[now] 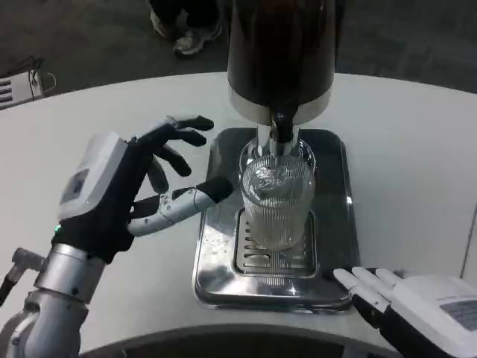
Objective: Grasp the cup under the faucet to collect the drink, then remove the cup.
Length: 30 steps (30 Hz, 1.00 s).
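Cup waits under the faucet, both hands empty.

On the white table [417, 171], the dark dispenser [279, 56] stands over a steel drip tray [335, 224]; the ribbed clear cup [276, 200] sits on its grate below the faucet [280, 127]. The left hand [141, 186] hovers beside it, fingers spread, thumb near the cup. The right hand [410, 302] hovers open, fingers near the tray's corner.

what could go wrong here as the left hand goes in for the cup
1. The left hand is open beside the cup, not gripping; its fingers could nudge the ribbed cup sideways off the grate.
2. The cup sits right below the faucet, so lifting it straight up may strike the spout.
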Motion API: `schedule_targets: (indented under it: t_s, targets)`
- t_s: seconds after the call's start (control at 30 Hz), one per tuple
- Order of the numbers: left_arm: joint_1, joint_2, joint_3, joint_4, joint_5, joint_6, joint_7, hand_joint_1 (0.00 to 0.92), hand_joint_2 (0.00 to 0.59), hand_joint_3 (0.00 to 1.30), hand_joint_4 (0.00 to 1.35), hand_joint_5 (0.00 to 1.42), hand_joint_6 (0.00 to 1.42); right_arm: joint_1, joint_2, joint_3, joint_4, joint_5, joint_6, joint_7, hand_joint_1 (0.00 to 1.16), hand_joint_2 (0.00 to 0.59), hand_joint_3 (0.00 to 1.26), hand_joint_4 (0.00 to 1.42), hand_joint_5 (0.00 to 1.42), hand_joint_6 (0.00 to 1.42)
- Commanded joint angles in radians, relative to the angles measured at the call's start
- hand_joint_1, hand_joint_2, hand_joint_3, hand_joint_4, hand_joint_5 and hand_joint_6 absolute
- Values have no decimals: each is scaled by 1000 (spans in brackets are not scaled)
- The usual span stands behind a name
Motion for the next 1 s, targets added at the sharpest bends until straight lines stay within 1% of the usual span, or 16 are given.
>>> schedule_targets:
  t_s: [0.03, 0.1, 0.2, 0.33, 0.43, 0.57, 0.67, 0.8, 1.0]
  targets:
    - [15, 12, 41, -92, -112, -9, -102, 48, 52, 426, 417, 473, 577, -12, 4, 24, 16, -17, 8, -11, 584, 446, 24, 0, 0, 0]
    - [1, 9, 51, -114, -157, 0, -145, 32, 55, 427, 404, 451, 512, -18, 5, 30, 21, -21, 11, -12, 584, 446, 24, 0, 0, 0]
    - [-35, 2, 60, -132, -236, 20, -217, 29, 56, 406, 387, 425, 471, -26, 4, 38, 26, -26, 15, -12, 584, 446, 24, 0, 0, 0]
    - [-115, -14, 61, -116, -339, 55, -319, 32, 66, 376, 359, 405, 445, -31, 6, 47, 29, -33, 19, -12, 584, 446, 24, 0, 0, 0]
    - [-164, -30, 57, -99, -379, 75, -365, 32, 68, 363, 348, 401, 421, -32, 6, 53, 29, -38, 21, -13, 584, 446, 24, 0, 0, 0]
    - [-219, -57, 49, -70, -405, 94, -417, 24, 71, 349, 335, 401, 411, -30, 9, 58, 27, -44, 30, -12, 584, 446, 24, 0, 0, 0]
    - [-263, -82, 28, -32, -414, 106, -475, 32, 74, 340, 333, 402, 403, -19, 9, 54, 17, -46, 36, -12, 584, 446, 24, 0, 0, 0]
    - [-284, -104, 11, 5, -430, 111, -531, 27, 75, 340, 333, 405, 402, -9, 9, 49, 7, -47, 40, -13, 584, 446, 24, 0, 0, 0]
    - [-304, -144, 2, 63, -433, 109, -573, 24, 81, 338, 333, 411, 402, -1, 7, 43, 1, -43, 45, -12, 583, 447, 29, 0, 0, 0]
